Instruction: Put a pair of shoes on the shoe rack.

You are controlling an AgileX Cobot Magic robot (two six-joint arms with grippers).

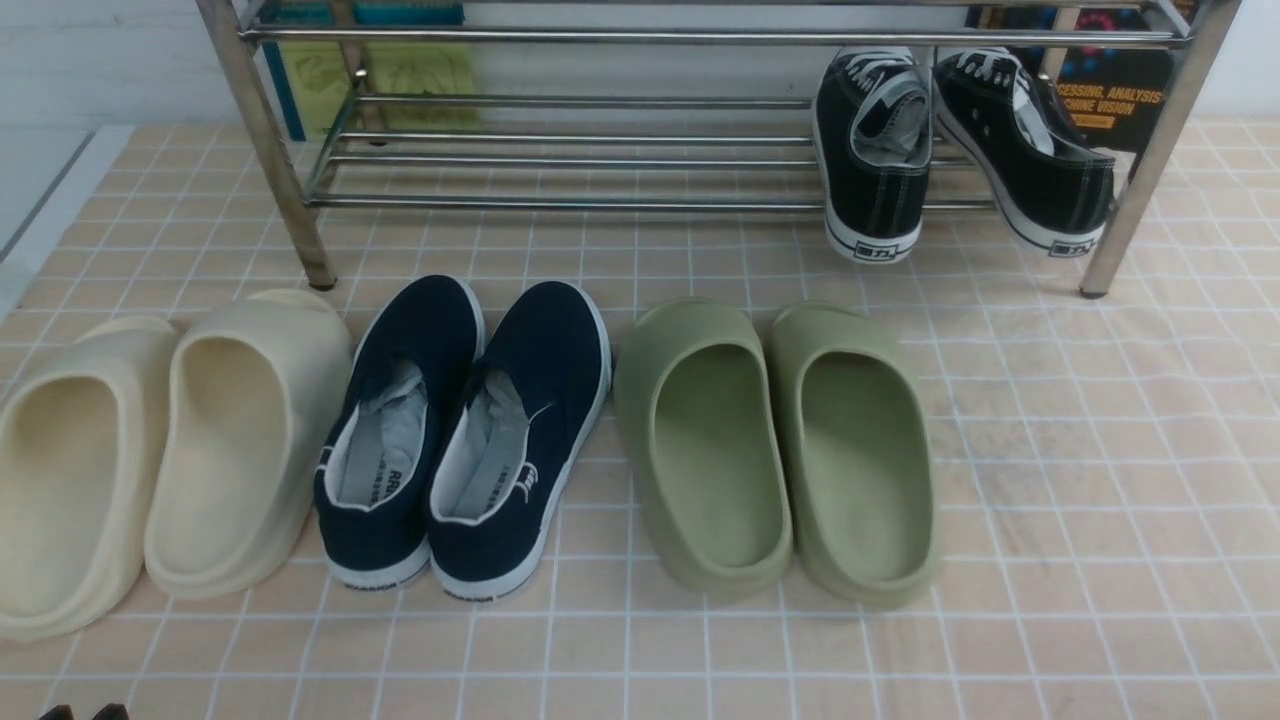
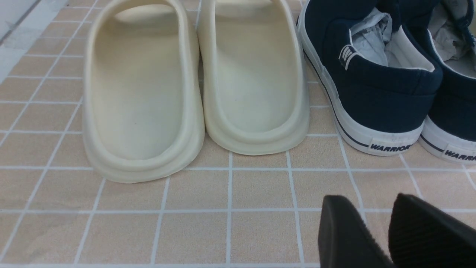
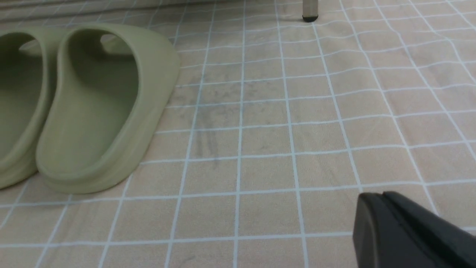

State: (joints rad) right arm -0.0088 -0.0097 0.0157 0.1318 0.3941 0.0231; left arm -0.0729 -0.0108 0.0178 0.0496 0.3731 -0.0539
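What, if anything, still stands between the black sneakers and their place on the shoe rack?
Nothing visible does. Both black sneakers already rest on the lowest bars of the shoe rack, at its right end, heels jutting out over the front bar. The three other pairs sit on the floor in front, apart from them.

Left tool (image 2: 375, 223) slightly parted; right tool (image 3: 386, 216) closed.
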